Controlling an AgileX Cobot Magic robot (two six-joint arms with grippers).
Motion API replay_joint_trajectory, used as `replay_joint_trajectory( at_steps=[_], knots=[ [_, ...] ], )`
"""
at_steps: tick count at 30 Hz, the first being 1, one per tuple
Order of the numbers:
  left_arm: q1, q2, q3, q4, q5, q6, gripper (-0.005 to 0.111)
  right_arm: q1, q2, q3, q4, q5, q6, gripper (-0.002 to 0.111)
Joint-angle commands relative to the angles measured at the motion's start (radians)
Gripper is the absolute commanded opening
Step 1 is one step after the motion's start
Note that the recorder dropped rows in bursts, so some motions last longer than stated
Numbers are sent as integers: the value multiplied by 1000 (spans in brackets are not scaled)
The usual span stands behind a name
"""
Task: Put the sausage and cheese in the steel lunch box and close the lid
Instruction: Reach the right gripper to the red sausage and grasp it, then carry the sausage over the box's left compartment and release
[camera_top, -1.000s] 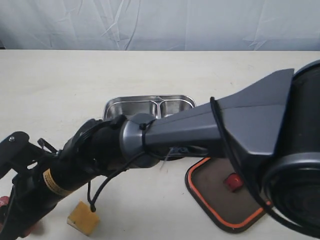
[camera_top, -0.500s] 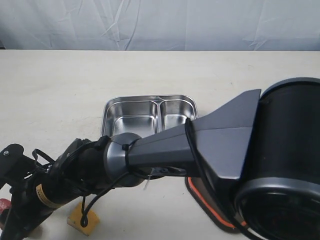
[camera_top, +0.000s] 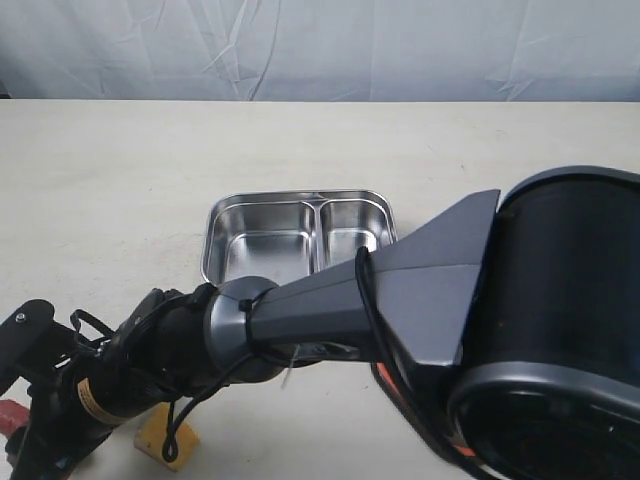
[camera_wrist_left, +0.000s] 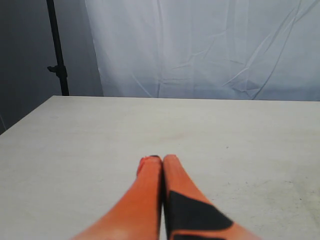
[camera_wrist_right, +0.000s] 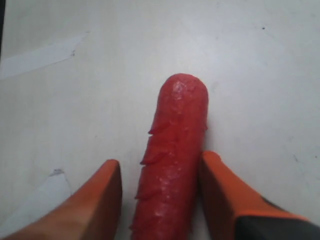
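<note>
The reddish ridged sausage (camera_wrist_right: 172, 160) lies on the table between the spread fingers of my right gripper (camera_wrist_right: 161, 159), which is open. One finger rests against the sausage's side and the other stands off with a gap. In the exterior view only a red end of the sausage (camera_top: 9, 413) shows at the near left edge. The yellow cheese (camera_top: 160, 440) sits just beside it, partly under my right arm. The steel lunch box (camera_top: 300, 205) stands empty at mid-table. The lid is almost wholly hidden behind my right arm; a sliver of its rim (camera_top: 386, 380) shows. My left gripper (camera_wrist_left: 162, 159) is shut and empty.
My right arm (camera_top: 400, 290) stretches across the near half of the table from right to left, passing just in front of the lunch box. A white cloth backdrop (camera_top: 320, 50) hangs behind the table's far edge. A dark stand (camera_wrist_left: 57, 50) rises beyond the table in the left wrist view.
My right arm has swung lower and nearer, reaching further to the near left. It now covers the lid and leaves most of the lunch box in sight.
</note>
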Motion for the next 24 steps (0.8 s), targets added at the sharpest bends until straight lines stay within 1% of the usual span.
replay_joint_trajectory(
  at_steps=[1,3,5,6,12,15,19,24],
  knots=[
    [0,-4,4,0,-4,-4,0,3,0,-6,0,2,2,25],
    [0,-4,4,0,-4,-4,0,3,-2,-6,0,-12,5,12],
    [0,-4,4,0,-4,-4,0,3,-14,-6,0,-28,18,1],
    [0,-4,4,0,-4,-4,0,1,-19,-6,0,-26,20,-1],
    [0,-4,4,0,-4,-4,0,-11,-81,-6,0,46,30,-1],
    [0,-4,4,0,-4,-4,0,-35,-97,-6,0,65,34,-1],
    [0,-4,4,0,-4,-4,0,-90,-103,-6,0,65,56,-1],
    [0,-4,4,0,-4,-4,0,-197,-127,-6,0,53,94,-1]
  ],
)
